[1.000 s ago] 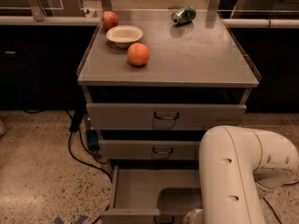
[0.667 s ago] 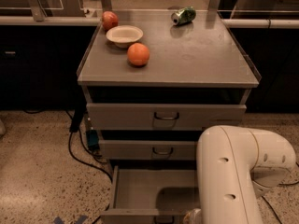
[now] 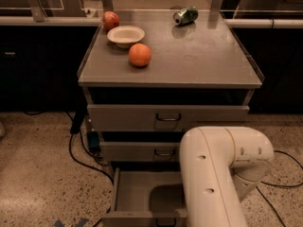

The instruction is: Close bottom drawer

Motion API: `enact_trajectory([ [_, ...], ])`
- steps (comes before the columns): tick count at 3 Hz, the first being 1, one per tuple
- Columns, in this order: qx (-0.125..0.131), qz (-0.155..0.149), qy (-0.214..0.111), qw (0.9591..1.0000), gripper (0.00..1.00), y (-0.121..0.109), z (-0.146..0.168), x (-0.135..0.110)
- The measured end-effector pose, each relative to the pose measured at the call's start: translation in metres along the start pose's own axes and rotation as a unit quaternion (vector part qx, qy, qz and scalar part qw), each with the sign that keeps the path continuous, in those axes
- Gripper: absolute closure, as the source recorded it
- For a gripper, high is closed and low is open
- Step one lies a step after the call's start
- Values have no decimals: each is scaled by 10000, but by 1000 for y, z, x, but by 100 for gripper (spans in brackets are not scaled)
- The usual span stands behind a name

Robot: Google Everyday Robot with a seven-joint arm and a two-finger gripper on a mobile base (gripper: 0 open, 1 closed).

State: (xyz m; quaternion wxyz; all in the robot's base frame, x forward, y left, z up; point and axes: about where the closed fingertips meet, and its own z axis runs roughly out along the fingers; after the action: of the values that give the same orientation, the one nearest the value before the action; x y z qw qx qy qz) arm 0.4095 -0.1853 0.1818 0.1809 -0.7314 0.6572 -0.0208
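The bottom drawer [image 3: 137, 193] is the lowest of three grey cabinet drawers. It stands pulled far out, and its empty tray shows at the bottom of the camera view. Its flat front [image 3: 132, 218] lies along the frame's lower edge. My arm's large white link [image 3: 213, 178] hangs over the drawer's right half and hides that side. My gripper is hidden below this link, near the drawer's front at the frame's bottom edge.
The top drawer [image 3: 165, 117] and middle drawer [image 3: 142, 151] are shut. On the cabinet top [image 3: 199, 56] are an orange [image 3: 140, 55], a white bowl [image 3: 126, 34], a red apple [image 3: 111, 20] and a green can [image 3: 185, 15]. Black cables [image 3: 78, 150] lie on the floor at left.
My arm's white link has moved a little to the left, further over the open bottom drawer. The drawers and the things on top have not moved.
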Motion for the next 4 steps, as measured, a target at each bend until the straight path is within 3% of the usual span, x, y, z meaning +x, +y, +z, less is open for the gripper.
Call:
enact_trajectory([
  [2, 728, -525, 151, 9959, 100, -22, 12, -3],
  [3, 959, -600, 232, 9933, 100, -32, 12, -2],
  [4, 959, -600, 232, 9933, 100, -32, 12, -2],
])
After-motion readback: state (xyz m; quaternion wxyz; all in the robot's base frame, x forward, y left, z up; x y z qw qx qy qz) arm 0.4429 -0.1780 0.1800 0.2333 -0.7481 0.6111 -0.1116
